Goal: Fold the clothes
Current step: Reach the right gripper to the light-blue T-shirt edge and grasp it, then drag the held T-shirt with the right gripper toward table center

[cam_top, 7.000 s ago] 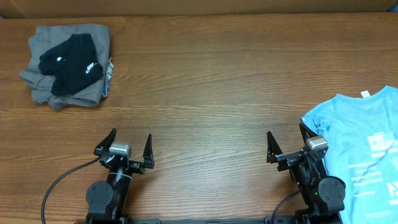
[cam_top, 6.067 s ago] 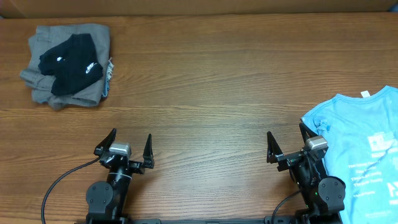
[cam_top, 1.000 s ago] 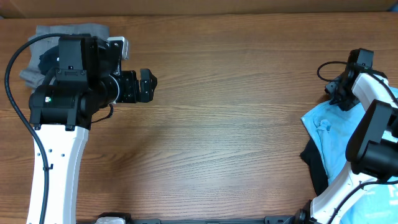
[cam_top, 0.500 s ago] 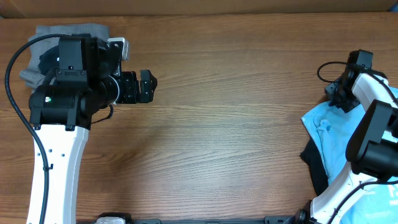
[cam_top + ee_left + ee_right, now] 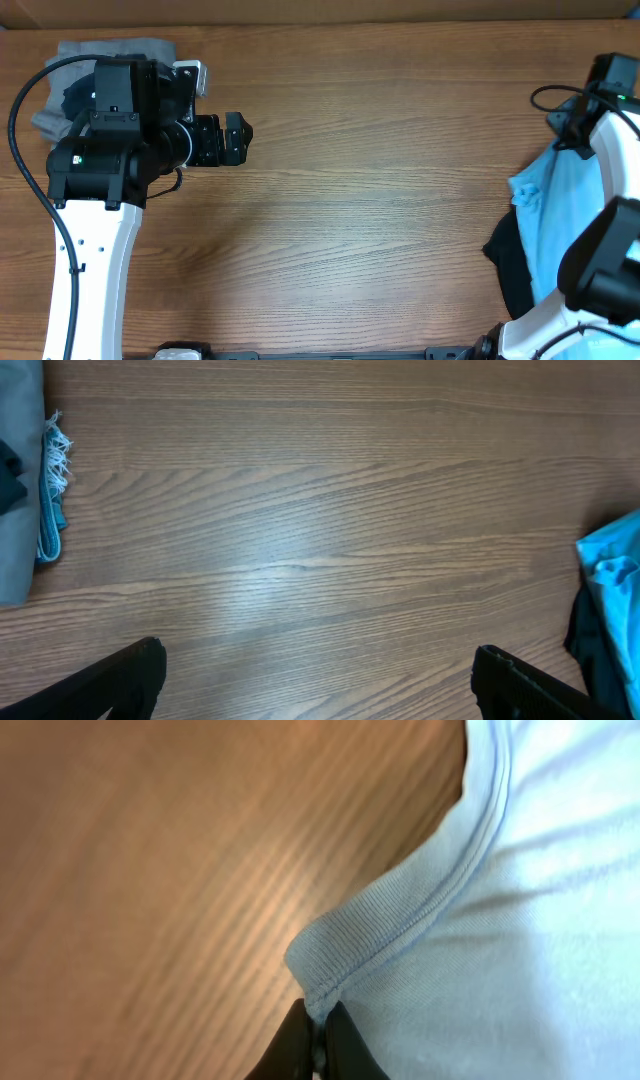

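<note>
The light blue T-shirt (image 5: 560, 215) lies bunched at the table's right edge. It also shows at the right edge of the left wrist view (image 5: 612, 555). My right gripper (image 5: 566, 135) is shut on the T-shirt's ribbed collar (image 5: 400, 915), and its fingertips (image 5: 318, 1025) pinch a fold of it above the wood. A dark piece (image 5: 508, 265) pokes out under the shirt's left side. My left gripper (image 5: 240, 140) stands open over bare wood (image 5: 318, 670), with nothing between its fingers. Grey and black clothes (image 5: 110, 48) sit at the far left corner, mostly hidden by the left arm.
In the left wrist view, the grey pile (image 5: 15, 520) shows a frayed blue edge (image 5: 50, 490) at the left. A black cable (image 5: 18, 105) loops off the left arm. The table's back edge (image 5: 320, 22) meets a brown wall.
My right gripper has shut on the shirt's collar and moved right and toward the back. The shirt's left edge has followed to the right. The left arm has risen.
</note>
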Robot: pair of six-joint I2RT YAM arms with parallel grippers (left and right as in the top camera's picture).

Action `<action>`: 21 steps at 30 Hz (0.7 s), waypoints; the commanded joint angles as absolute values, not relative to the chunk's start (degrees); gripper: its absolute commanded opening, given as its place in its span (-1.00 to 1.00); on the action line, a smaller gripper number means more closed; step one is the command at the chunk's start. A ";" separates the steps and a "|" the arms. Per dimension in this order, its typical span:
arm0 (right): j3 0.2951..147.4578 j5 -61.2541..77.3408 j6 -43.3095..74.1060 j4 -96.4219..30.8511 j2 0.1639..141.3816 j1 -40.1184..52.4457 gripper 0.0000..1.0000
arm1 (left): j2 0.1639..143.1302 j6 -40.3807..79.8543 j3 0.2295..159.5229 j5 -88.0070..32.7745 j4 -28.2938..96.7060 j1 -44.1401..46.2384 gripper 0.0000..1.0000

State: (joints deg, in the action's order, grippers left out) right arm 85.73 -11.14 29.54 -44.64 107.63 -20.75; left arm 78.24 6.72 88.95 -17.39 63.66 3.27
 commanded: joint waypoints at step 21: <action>98.10 16.82 14.72 -48.31 96.09 -9.82 -0.92 | 77.19 6.76 90.74 -17.41 64.60 3.01 1.00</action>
State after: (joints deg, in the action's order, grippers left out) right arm 93.49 9.41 17.26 -49.54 101.58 -16.53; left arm 78.24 6.72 88.99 -17.39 64.75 3.27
